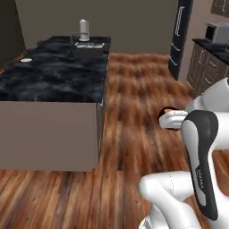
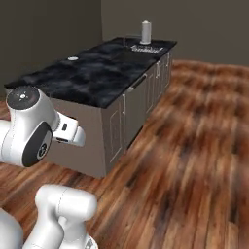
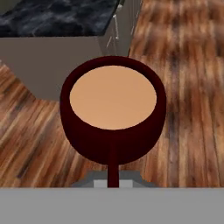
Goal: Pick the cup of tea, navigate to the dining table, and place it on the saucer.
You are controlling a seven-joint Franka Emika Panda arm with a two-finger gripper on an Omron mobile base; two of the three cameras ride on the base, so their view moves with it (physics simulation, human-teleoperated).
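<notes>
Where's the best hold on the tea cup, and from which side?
By its handle, from the handle side. In the hand view the cup of tea sits upright and full nearly to the brim, its thin handle pointing straight back at the gripper, which is shut on it. The handle is narrow enough to pinch; the round bowl looks too wide, and coming level should keep the tea in.

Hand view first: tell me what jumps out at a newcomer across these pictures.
The cup of tea dominates the hand view: dark maroon, full of light brown liquid, held in the shut hand above the wooden floor. Next comes the dining table, a long black marble-patterned top ahead and to the left in the left base view. Far down its left edge lies the small white saucer.
</notes>
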